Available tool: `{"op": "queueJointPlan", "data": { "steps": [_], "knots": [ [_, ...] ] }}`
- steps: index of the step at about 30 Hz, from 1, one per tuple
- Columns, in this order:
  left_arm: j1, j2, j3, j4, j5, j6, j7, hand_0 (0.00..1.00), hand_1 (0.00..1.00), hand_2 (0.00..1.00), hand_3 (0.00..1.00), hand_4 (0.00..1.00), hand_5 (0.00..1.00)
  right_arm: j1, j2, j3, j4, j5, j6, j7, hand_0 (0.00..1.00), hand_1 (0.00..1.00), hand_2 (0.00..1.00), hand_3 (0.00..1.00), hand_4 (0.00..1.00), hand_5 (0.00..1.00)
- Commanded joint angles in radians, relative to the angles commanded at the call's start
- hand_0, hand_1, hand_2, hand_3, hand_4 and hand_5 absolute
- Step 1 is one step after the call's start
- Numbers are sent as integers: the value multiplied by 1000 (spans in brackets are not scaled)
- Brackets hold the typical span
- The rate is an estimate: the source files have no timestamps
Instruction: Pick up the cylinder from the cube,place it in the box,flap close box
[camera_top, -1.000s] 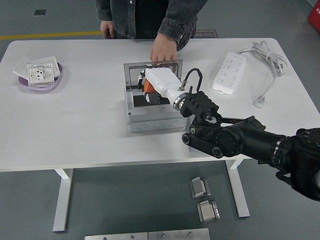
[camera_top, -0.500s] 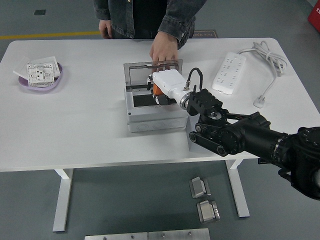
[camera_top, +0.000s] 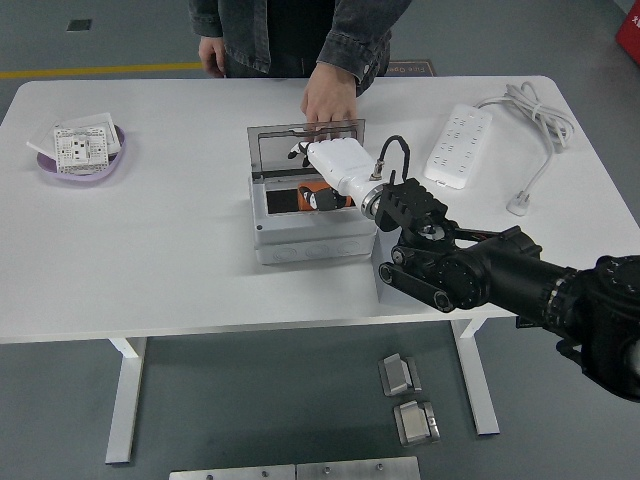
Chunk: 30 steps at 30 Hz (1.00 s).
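The grey box (camera_top: 305, 232) stands mid-table with its clear lid (camera_top: 300, 150) raised at the back. A person's hand (camera_top: 328, 100) rests on the lid's top edge. My right hand (camera_top: 318, 185), white with a black arm, reaches in from the right over the open box. It has opened over the orange cylinder (camera_top: 316, 193), which sits low inside the box opening, partly hidden under the palm. A pale grey cube shows partly beside the box, under my right arm. The left arm is out of view.
A purple dish (camera_top: 80, 165) with white parts sits at the far left. A white power strip (camera_top: 458, 147) with its cable (camera_top: 535, 115) lies at the right. The person stands at the table's far side.
My right hand has moved right and then down, taking the orange cylinder lower into the box. The person's hand stays on the lid.
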Motion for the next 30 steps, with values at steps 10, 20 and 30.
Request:
{"op": "queueJointPlan", "data": {
  "steps": [10, 20, 30],
  "knots": [
    [5, -4, 4, 1, -6, 0, 1, 734, 741, 704, 824, 719, 406, -33, -20, 49, 106, 48, -68, -10, 727, 695, 697, 852, 654, 150],
    [8, -2, 9, 2, -13, 0, 1, 734, 741, 704, 823, 720, 408, -38, -92, 197, 299, -87, -50, -66, 722, 690, 696, 840, 656, 165],
    [1, 3, 21, 0, -17, -1, 1, 734, 742, 703, 823, 721, 409, 49, -60, 155, 158, 40, -18, -44, 723, 690, 697, 837, 658, 165]
  ]
}}
